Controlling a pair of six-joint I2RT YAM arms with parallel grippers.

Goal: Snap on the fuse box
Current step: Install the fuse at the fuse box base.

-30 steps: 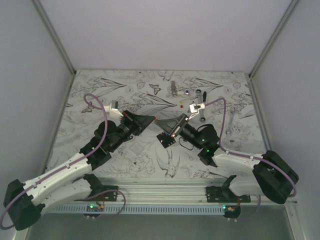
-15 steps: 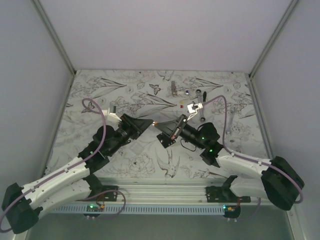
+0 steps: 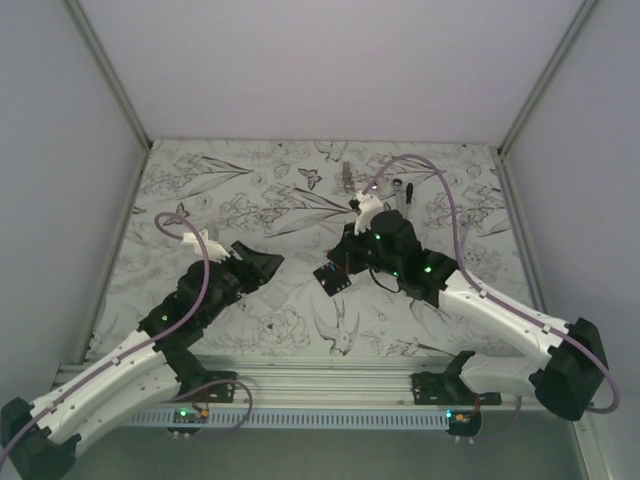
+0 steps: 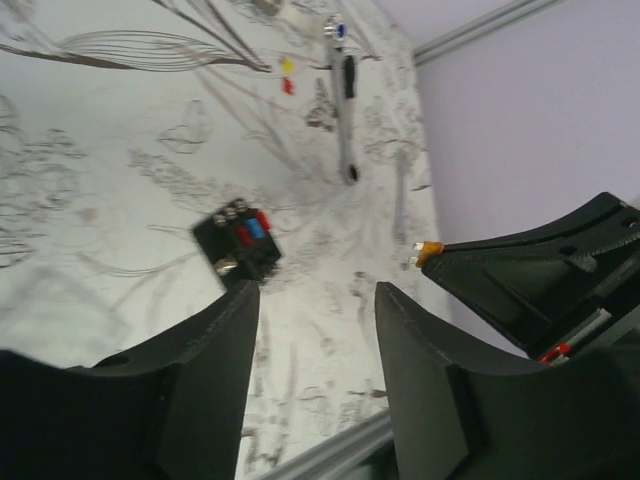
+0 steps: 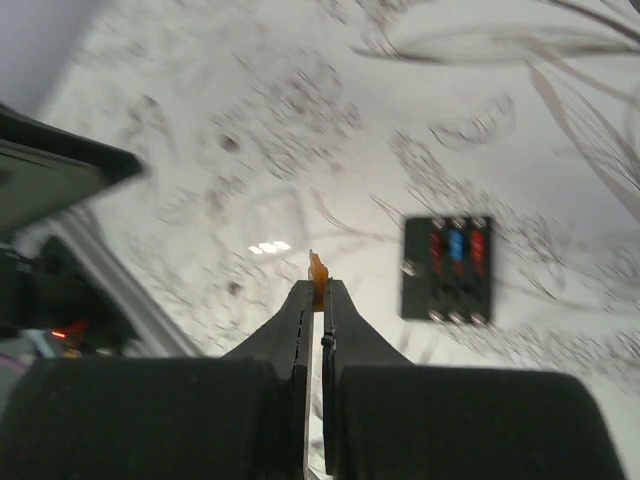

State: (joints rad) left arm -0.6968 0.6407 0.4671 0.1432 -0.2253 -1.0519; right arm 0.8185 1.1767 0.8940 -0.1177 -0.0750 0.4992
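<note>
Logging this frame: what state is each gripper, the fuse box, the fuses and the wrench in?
left gripper: open, holding nothing.
right gripper: shut on a small orange fuse.
fuse box: lying flat, not held, red and blue fuses seated in it.
loose fuses: one yellow, one red, lying apart from the box.
ratchet wrench: lying flat, untouched.
</note>
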